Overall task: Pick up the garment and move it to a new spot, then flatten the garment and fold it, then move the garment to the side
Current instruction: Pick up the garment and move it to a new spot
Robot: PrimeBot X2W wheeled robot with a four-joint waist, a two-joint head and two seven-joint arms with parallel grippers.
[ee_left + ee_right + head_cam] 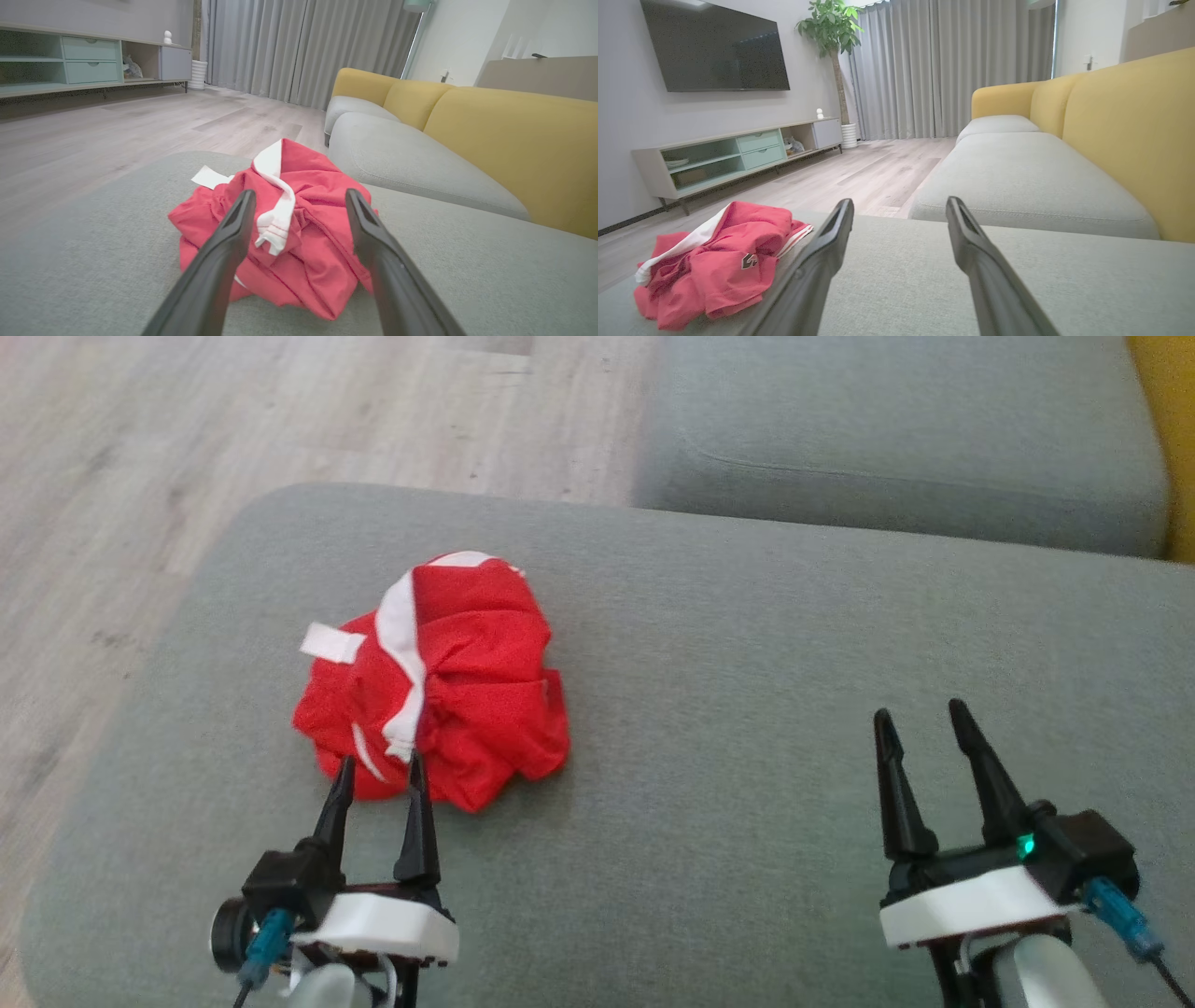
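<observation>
on grey cushion [747, 709], crumpled red garment [448, 681]

A red garment [448, 691] lies crumpled in a loose, rounded heap on a grey upholstered cushion [747, 709]. It sits toward the cushion's left side, near the rounded edge. The fabric is bunched into deep folds, with no part spread flat. A white band [401, 625] runs over the top of the heap and down its middle. A white tab [331, 642] sticks out on the left. A small dark emblem [748, 261] shows on one fold, possibly a logo, too small to read.
</observation>
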